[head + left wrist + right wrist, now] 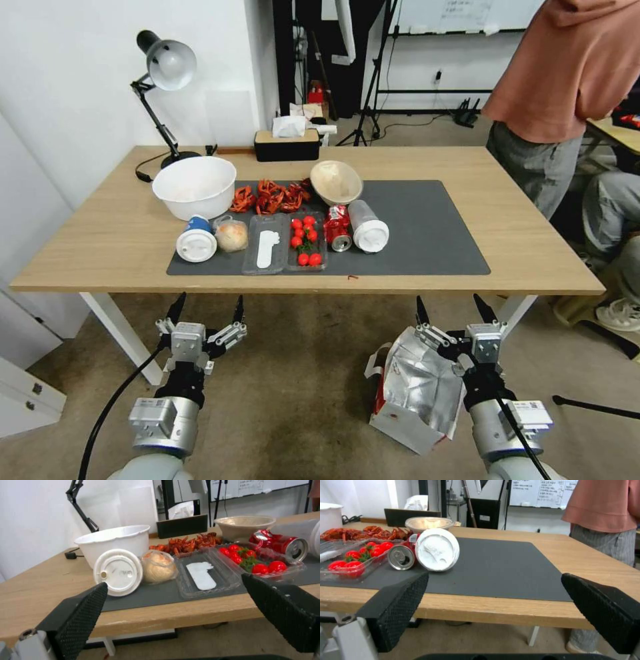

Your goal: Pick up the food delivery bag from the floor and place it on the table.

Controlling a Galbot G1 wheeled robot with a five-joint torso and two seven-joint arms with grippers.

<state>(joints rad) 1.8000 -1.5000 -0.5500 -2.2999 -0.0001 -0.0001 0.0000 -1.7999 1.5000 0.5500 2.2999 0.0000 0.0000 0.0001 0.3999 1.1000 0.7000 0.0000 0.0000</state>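
The food delivery bag (415, 385) stands tilted on the floor (300, 407) in front of the table (533, 227). Its crinkled foil lining gapes upward and a red side panel faces left. My right gripper (449, 300) hangs open just above the bag's far right edge, and its arm hides that side of the bag. From the right wrist view, the right gripper (495, 576) faces the table's front edge and the bare dark mat (500, 567). My left gripper (209, 300) is open and empty over bare carpet to the left; the left gripper (174, 580) looks at the table edge.
The mat's left half carries a white bowl (195, 185), a lidded cup (197, 243), crayfish (270, 196), a tomato tray (307, 241), a red can (338, 228) and a clear cup (368, 227). A lamp (167, 63) and tissue box (287, 143) stand behind. A person (560, 100) stands at the far right corner.
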